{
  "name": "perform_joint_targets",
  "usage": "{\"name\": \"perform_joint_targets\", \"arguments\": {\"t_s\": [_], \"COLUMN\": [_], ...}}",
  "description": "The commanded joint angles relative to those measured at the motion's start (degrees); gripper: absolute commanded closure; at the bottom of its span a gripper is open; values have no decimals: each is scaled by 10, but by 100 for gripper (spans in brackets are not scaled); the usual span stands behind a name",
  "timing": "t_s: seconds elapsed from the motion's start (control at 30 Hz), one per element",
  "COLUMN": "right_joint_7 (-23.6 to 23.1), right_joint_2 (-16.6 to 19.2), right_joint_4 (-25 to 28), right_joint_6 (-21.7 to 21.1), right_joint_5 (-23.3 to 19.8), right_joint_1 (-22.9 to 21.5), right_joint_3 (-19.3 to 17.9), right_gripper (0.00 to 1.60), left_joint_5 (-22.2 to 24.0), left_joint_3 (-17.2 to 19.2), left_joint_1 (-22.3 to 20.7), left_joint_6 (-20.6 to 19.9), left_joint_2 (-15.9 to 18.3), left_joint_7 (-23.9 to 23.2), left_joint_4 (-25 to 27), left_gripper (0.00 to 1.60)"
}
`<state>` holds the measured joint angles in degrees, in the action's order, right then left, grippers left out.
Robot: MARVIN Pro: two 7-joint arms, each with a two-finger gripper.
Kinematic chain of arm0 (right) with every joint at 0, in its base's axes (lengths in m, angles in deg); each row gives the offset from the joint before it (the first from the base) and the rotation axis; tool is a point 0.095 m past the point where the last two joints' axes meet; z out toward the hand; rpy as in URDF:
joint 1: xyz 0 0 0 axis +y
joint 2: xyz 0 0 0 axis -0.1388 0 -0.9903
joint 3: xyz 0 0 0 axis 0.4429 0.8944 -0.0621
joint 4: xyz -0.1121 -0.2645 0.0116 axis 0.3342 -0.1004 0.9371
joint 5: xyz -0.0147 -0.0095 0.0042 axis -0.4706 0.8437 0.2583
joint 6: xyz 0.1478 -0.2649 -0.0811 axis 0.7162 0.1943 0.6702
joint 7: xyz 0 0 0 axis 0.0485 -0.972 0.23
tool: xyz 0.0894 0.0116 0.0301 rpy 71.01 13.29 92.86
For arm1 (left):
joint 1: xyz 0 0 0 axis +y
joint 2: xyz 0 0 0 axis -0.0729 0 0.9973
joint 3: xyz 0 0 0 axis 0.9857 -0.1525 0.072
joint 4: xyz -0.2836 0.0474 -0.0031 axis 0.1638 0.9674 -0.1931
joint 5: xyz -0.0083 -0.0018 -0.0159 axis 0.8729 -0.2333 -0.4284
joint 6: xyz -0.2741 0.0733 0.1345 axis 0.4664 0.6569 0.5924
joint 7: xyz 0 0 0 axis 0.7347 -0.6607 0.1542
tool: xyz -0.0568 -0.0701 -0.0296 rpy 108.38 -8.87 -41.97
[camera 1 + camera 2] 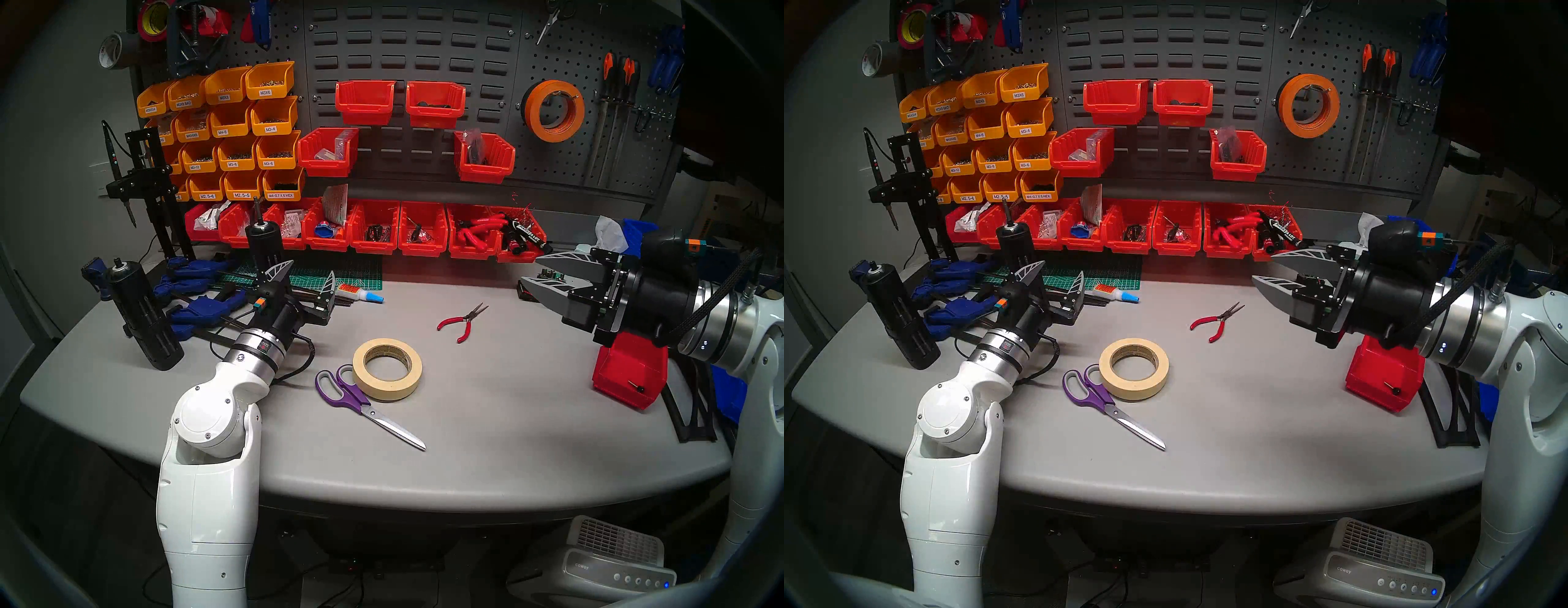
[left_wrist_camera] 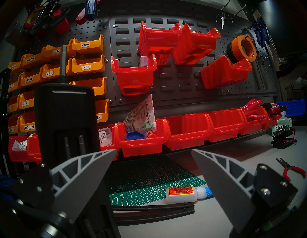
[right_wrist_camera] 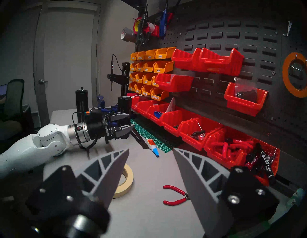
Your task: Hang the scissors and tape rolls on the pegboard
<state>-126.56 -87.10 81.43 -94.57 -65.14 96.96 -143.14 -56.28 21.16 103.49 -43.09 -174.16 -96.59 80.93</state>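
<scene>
The purple-handled scissors (image 1: 354,392) lie flat on the grey table, blades pointing to the front right, handles touching the cream masking tape roll (image 1: 387,369), which also lies flat. The orange tape roll (image 1: 555,110) hangs on a hook of the right pegboard (image 1: 594,55), with the black roll (image 2: 231,49) behind it on the same hook. My left gripper (image 1: 312,271) is open and empty, low over the table's back left. My right gripper (image 1: 530,268) is open and empty, raised at the right and pointing left. The tape roll also shows in the right wrist view (image 3: 126,182).
Red-handled pliers (image 1: 462,322) lie behind the tape roll. A glue bottle (image 1: 360,294) and a green cutting mat (image 1: 322,271) are by my left gripper. Black tool holders (image 1: 144,314) and blue clamps (image 1: 199,297) crowd the left. A red bin (image 1: 628,373) stands under my right wrist.
</scene>
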Motion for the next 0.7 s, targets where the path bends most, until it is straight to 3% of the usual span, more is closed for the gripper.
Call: {"name": "perform_joint_targets", "arguments": {"t_s": [0.0,0.23,0.37,0.67], "right_joint_7": [-12,-26,-24,-27], "right_joint_2": [-4,-6,-9,-12], "right_joint_4": [6,6,6,6], "right_joint_6": [26,31,30,32], "right_joint_5": [0,-3,-1,1], "right_joint_1": [1,8,5,5], "right_joint_3": [-11,-3,-6,-7], "right_gripper": [35,19,0,0], "left_joint_5": [0,0,0,0], "left_joint_3": [0,0,0,0], "left_joint_1": [0,0,0,0], "left_joint_6": [4,4,4,4], "left_joint_2": [0,0,0,0], "left_joint_7": [0,0,0,0], "left_joint_4": [0,0,0,0], "left_gripper": [0,0,0,0]}}
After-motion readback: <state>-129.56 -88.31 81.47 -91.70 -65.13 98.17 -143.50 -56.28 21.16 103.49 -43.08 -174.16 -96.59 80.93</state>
